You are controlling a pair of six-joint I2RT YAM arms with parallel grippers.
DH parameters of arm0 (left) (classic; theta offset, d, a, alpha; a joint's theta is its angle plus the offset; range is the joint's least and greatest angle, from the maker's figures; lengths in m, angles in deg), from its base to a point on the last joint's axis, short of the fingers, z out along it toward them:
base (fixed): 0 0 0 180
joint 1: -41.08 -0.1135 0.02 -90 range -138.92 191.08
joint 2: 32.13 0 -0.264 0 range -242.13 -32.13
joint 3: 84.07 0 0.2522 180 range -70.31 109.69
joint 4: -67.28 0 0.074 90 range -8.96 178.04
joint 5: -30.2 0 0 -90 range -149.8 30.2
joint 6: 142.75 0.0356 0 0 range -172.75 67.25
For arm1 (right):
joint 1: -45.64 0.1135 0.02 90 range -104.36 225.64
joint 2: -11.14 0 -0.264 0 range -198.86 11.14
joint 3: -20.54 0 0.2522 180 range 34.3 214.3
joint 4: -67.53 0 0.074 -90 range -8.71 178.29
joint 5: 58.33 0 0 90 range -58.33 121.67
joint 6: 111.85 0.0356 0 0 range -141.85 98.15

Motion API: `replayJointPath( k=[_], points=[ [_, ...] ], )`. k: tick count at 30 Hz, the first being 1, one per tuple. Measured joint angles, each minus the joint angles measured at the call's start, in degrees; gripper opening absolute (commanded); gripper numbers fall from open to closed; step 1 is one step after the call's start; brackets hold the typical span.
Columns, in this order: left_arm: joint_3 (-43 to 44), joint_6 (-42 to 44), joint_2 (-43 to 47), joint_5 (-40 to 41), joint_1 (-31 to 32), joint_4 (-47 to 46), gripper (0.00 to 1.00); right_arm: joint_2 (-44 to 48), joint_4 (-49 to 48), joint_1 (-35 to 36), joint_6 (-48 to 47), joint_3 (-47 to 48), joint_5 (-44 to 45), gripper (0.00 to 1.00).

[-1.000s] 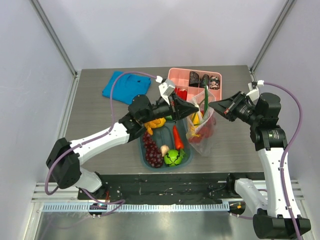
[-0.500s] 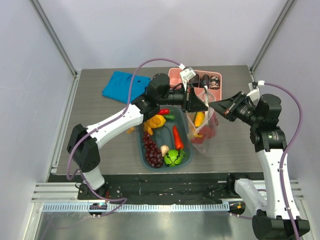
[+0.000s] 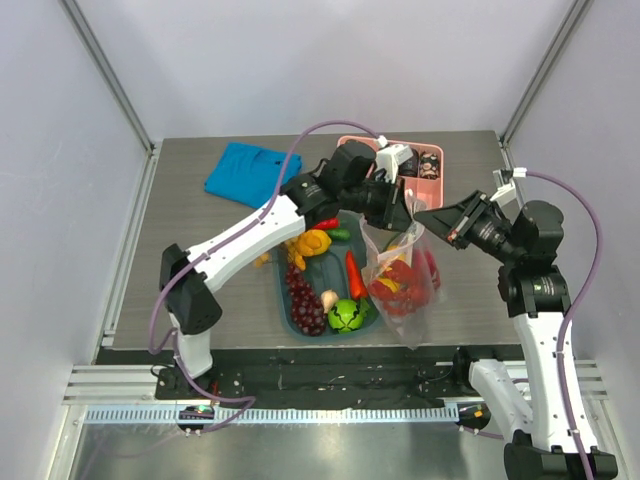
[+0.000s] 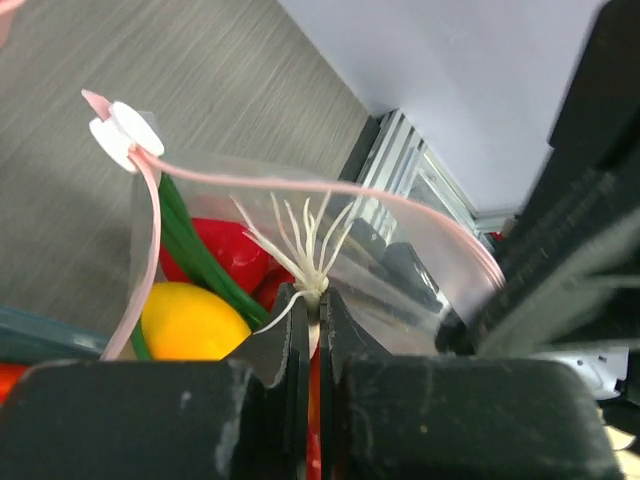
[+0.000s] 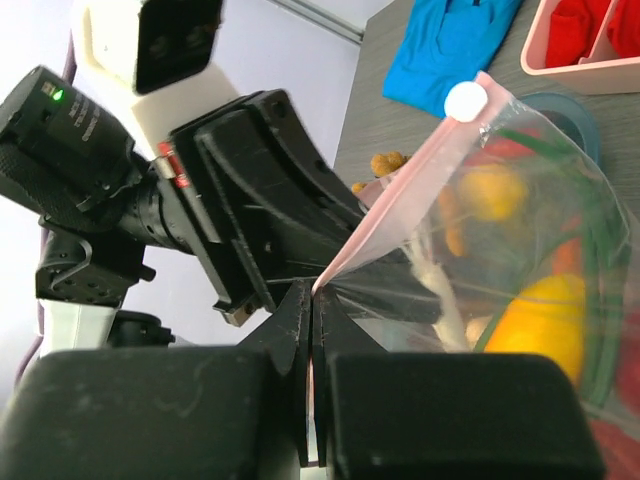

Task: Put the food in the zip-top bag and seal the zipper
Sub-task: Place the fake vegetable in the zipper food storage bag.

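Observation:
The zip-top bag [image 3: 400,285] hangs in the air at the middle right, holding a yellow fruit [image 4: 190,325], a red lobster [image 4: 225,250] and the green stalks of the long onion [image 4: 185,245]. My left gripper [image 3: 405,210] is shut on the onion's white root end [image 4: 312,270] at the bag's mouth. My right gripper [image 3: 422,213] is shut on one end of the pink zipper [image 5: 400,210]. The zipper's white slider [image 5: 465,100] sits at the far end. The mouth stands open in the left wrist view [image 4: 250,183].
A teal tub [image 3: 283,300] left of the bag holds a green ball [image 3: 346,316], a carrot [image 3: 356,275], dark grapes [image 3: 303,300] and a yellow piece [image 3: 310,245]. A pink divided tray [image 3: 440,178] stands behind. A blue cloth [image 3: 248,170] lies at the back left.
My left arm has swung right and forward, carrying the green onion down into the bag. The bag has shifted toward the near edge and hangs fuller. My right gripper kept its hold.

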Motion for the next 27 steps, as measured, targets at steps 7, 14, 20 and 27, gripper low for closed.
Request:
replayJointPath(
  k=[7, 14, 20, 27],
  points=[
    [10.64, -2.62, -6.99, 3.39, 1.42, 11.67, 0.06, 0.90, -3.78, 0.61, -0.70, -1.95, -2.67, 0.01],
    [12.17, -6.23, -10.73, 5.49, 1.70, 19.26, 0.00, 1.53, -6.29, 0.98, -1.90, -2.05, -4.61, 0.01],
    [9.29, -9.57, -11.41, 7.96, 1.20, 18.95, 0.38, 2.89, -6.49, 0.98, -2.43, -2.23, -4.74, 0.01],
    [2.49, -7.58, -6.47, 10.05, 1.16, 12.59, 0.73, 3.17, -5.25, 0.98, -4.79, -2.25, -3.58, 0.01]
  ],
)
